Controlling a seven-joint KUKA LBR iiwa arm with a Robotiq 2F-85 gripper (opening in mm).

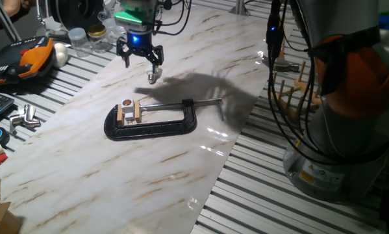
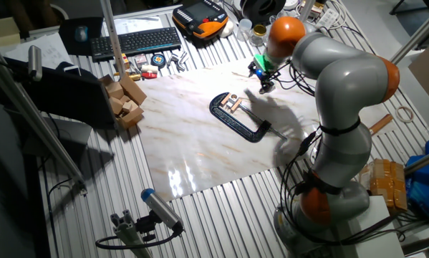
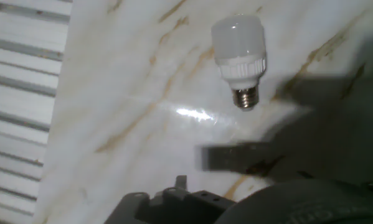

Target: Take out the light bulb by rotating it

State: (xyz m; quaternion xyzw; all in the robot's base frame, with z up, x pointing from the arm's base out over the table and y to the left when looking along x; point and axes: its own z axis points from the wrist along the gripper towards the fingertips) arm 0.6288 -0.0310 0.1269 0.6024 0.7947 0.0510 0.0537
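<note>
Nearest, the black clamp was laid flat on the bench, likely so the white socket was kept from turning. Farther back, the light bulb was seen free of it, just under the gripper, whose fingers were spread wide with nothing held.

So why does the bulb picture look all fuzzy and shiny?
Hand view: the light bulb is soft and blurred, with white glare beside it on the marble slab. One fixed view: the arm's dark shadow crosses the slab. The other fixed view: glare near the slab's front edge.

Hand above marble slab, beside black C-clamp.
</note>
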